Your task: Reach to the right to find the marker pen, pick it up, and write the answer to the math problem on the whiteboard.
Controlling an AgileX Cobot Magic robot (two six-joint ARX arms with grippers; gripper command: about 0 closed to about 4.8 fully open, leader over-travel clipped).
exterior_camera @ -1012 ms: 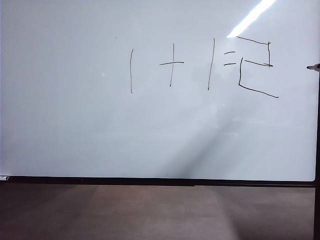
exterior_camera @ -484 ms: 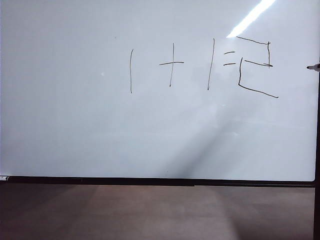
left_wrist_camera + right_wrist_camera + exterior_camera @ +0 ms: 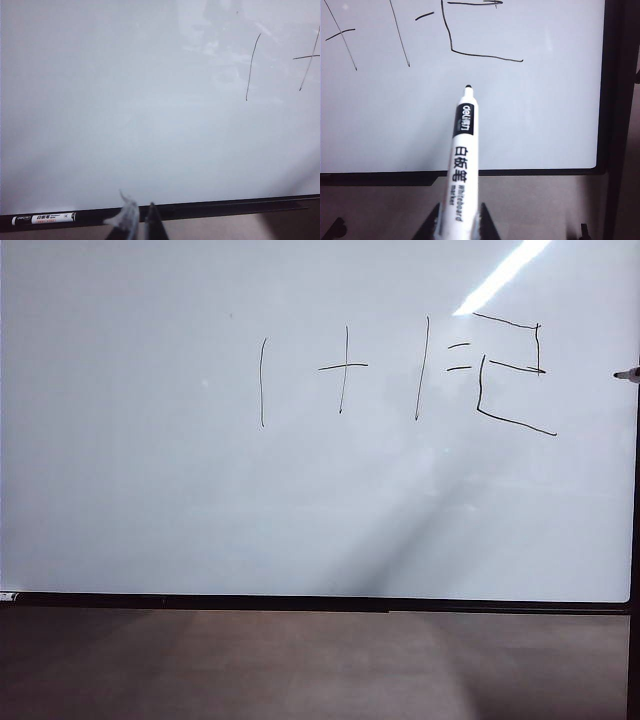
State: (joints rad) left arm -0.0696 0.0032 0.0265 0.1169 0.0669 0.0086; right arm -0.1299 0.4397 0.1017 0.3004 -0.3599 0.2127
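Right wrist view: the right gripper (image 3: 459, 220) is clenched on the marker pen (image 3: 460, 160), whose long axis runs straight out from the jaws toward the whiteboard (image 3: 530, 125), dark tip forward. The tip sits off the surface, below the bottom stroke of the answer (image 3: 485, 56) — the boxy two looks complete, to the right of the math problem (image 3: 345, 368). Any further stroke would mean pushing forward along that axis. The left gripper (image 3: 141, 220), jaws nearly together and empty, hangs near the whiteboard's lower frame, well away from the answer — a second marker (image 3: 44, 218) rests on that frame.
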